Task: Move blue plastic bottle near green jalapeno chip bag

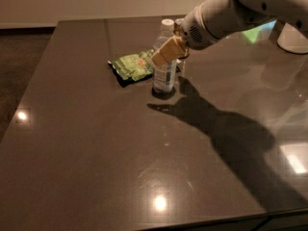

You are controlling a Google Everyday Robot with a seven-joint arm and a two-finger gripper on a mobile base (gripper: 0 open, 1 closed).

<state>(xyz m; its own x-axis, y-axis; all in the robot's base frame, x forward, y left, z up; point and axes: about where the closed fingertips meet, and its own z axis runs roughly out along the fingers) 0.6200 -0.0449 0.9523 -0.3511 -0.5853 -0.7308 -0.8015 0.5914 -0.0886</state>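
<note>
Dark glossy counter (96,143) dotted with bright light glints, long shadow (226,129) across its right half, white rounded object (293,37) at far right, pale wall (96,1) behind, tool (166,54) over the counter's far middle

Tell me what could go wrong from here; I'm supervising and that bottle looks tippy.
1. The gripper is high up at the upright blue plastic bottle; a sideways pull could tip it.
2. The green jalapeno chip bag lies right beside the bottle's base, so a toppling or sliding bottle might shove it away.
</note>
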